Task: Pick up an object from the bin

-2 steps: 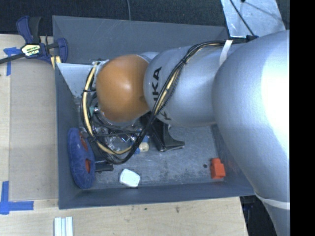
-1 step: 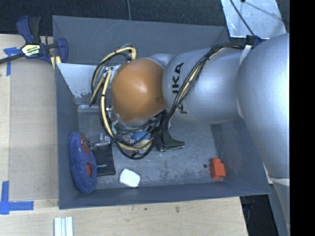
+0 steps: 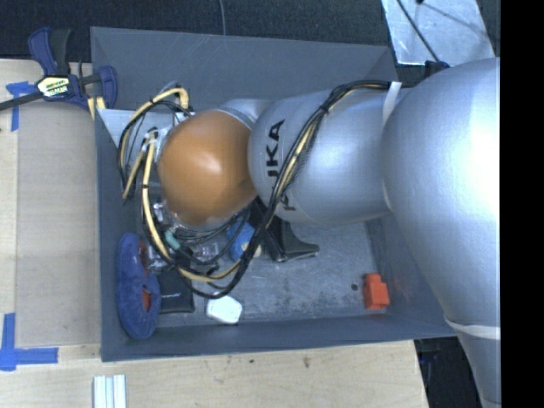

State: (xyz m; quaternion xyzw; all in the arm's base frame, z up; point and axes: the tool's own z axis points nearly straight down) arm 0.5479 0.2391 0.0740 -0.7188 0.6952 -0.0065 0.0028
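Observation:
My gripper (image 3: 189, 243) is low in the bin's left half, mostly hidden under the arm's wrist. Just left of it lies a blue fuzzy oblong thing (image 3: 130, 286) along the bin's left wall, with a small red piece (image 3: 151, 297) at its right side. A flat black thing (image 3: 175, 300) lies right below the gripper. A small white lump (image 3: 225, 311) rests near the front wall, a little to the right. What is directly under the gripper is hidden.
An orange block (image 3: 375, 291) sits on the bin floor at the front right. A dark grey angular thing (image 3: 293, 245) lies by the arm near the middle. The arm covers the bin's back and right.

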